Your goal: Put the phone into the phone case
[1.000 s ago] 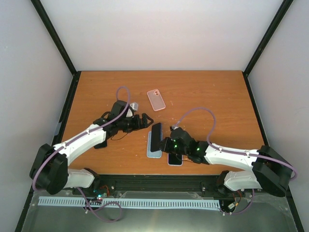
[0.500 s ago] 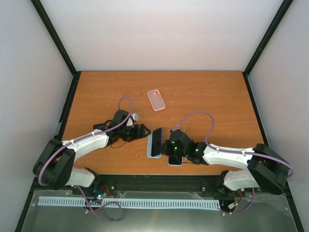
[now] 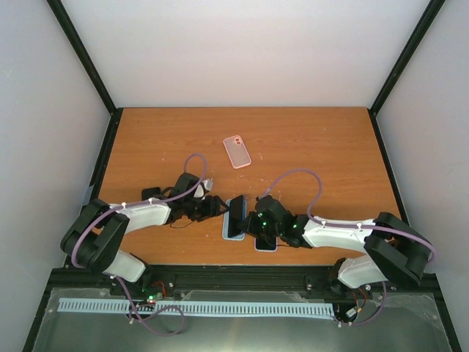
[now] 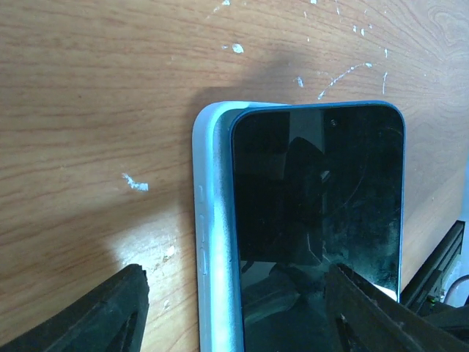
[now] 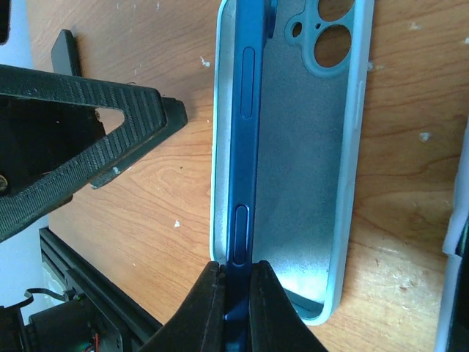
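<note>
The right gripper (image 5: 233, 277) has its jaws clamped on the blue phone (image 5: 242, 147), which is tilted up on one long edge inside the light-blue case (image 5: 308, 183) on the counter (image 5: 410, 183). The left gripper (image 4: 236, 312), jaws apart, flanks the case (well placed to brace it). The phone should be lowered flat slowly, with the seated edge kept against the case wall.

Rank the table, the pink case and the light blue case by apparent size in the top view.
1. Table.
2. Light blue case, though the phone hides part of it.
3. Pink case.
</note>
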Controlling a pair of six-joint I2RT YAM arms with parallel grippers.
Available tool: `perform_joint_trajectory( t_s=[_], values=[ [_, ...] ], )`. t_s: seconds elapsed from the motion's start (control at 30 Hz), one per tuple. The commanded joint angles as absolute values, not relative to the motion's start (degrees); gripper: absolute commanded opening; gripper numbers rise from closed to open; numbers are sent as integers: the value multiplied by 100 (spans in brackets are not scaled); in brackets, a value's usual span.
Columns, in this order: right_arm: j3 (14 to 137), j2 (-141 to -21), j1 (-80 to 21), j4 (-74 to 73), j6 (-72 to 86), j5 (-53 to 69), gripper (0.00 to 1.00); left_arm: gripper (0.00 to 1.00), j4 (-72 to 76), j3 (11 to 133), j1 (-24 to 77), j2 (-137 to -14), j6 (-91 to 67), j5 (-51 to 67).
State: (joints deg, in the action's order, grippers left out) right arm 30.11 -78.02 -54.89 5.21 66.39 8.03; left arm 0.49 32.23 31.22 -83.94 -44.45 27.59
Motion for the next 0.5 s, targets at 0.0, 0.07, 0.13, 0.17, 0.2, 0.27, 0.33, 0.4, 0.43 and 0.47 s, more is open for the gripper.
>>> perform_joint_trajectory(
  t_s=[0.0,0.07,0.13,0.17,0.2,0.27,0.33,0.4,0.43,0.47],
  values=[
    [3008,-7909,-5415,944,6689,861,3,65,528,3170,3107,-8537,-4428,3041],
    [2992,-8018,-5399,1036,6676,921,3,65,606,3152,3109,-8613,-4458,3125],
    [2988,-8136,-5380,1098,6643,1008,3,63,672,3117,3111,-8663,-4492,3183],
    [2992,-8177,-5367,1117,6637,1041,3,62,715,3105,3111,-8698,-4510,3208],
    [2981,-8223,-5358,1150,6629,1062,3,61,757,3086,3111,-8727,-4530,3253],
    [2943,-8306,-5345,1253,6612,1088,3,59,825,3061,3111,-8794,-4583,3341],
    [2933,-8405,-5312,1341,6603,1153,3,58,879,3023,3108,-8851,-4649,3397],
    [2920,-8504,-5285,1470,6571,1250,3,56,951,2966,3115,-8864,-4718,3445],
    [2909,-8549,-5283,1502,6558,1277,3,55,990,2930,3120,-8861,-4750,3467],
    [2900,-8590,-5276,1555,6559,1293,3,54,1013,2908,3119,-8858,-4780,3483]
  ],
)
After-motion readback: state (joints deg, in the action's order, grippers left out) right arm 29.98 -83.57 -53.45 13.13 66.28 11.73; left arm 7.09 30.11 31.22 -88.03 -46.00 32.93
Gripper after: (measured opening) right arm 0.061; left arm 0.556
